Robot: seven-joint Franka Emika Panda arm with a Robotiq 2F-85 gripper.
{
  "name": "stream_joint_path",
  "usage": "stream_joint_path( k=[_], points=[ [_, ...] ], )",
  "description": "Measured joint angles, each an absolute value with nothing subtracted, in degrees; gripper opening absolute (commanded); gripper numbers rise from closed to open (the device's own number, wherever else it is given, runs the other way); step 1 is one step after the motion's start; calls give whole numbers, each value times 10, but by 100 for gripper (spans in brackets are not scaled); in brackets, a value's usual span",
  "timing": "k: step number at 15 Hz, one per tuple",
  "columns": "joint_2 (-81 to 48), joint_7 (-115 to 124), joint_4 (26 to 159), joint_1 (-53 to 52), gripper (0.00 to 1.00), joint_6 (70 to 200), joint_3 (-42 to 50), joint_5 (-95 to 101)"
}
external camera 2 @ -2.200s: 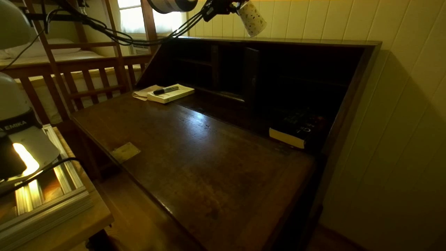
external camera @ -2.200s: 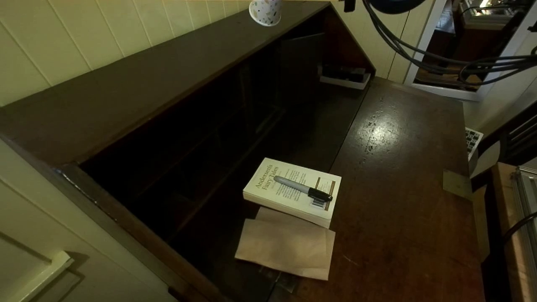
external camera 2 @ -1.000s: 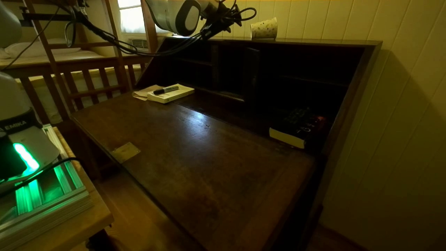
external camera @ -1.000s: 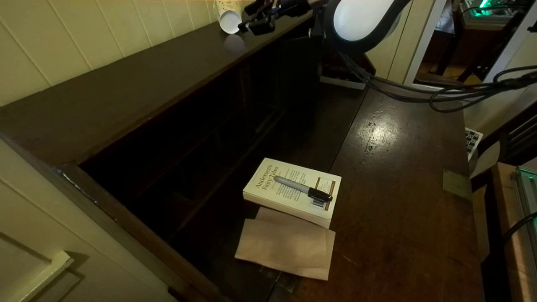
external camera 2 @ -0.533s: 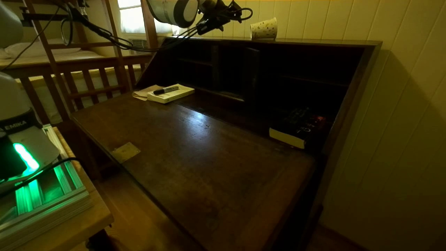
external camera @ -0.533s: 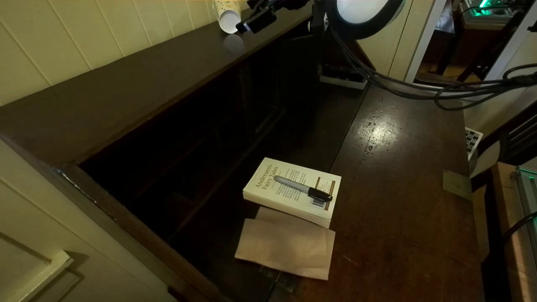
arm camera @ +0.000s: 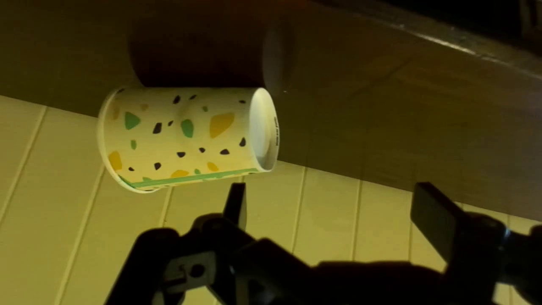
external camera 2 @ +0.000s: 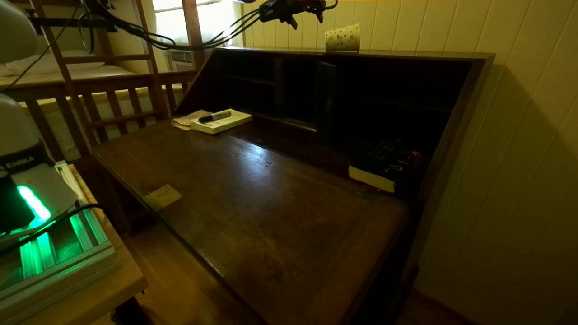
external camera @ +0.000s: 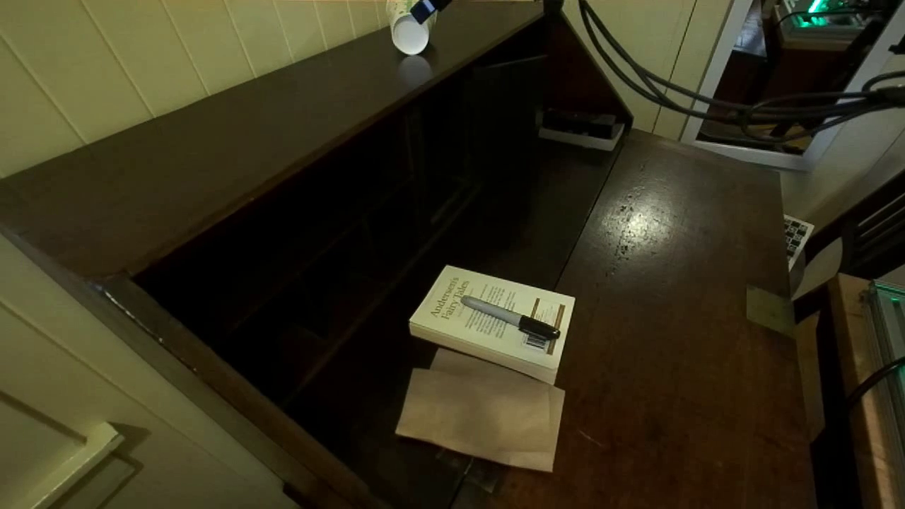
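Item inspected: white paper cup (arm camera: pixel 182 135) with yellow, green and black flecks; lies on its side on the dark-brown wooden bureau's flat top (external camera: pixel 240 141), close to the cream vertical-board wall (external camera 2: pixel 406 27). End effector: black two-fingered gripper (arm camera: pixel 330 195); hangs near the cup, released, jaws wide apart. Writing surface: polished brown wooden flap (external camera 2: pixel 271 212); bears a bright glare, scuffing at that spot, and a pale rectangular patch (external camera 2: pixel 163 197) at the outer edge. At the seam between flap and dark recess: white paperback (external camera: pixel 488 332) printed "Andersen's Fairy Tales", topped by a grey marker (external camera: pixel 505 316) with a black cap; just beside, folded tan paper (external camera: pixel 481 420). At the recess's opposite end: thick black book (external camera 2: pixel 384 164), pale page edges outward. Room, in an exterior view: brown wooden bed frame (external camera 2: pixel 122 76) with slatted rails; bright window (external camera 2: pixel 170 27) beyond.
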State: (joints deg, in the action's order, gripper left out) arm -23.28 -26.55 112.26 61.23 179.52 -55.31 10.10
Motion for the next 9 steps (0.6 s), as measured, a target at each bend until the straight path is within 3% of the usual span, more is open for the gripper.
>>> stream_joint_path(
  k=[9],
  points=[
    [-236, -291, 1027, 646, 100, 1603, -567, 19]
  ],
)
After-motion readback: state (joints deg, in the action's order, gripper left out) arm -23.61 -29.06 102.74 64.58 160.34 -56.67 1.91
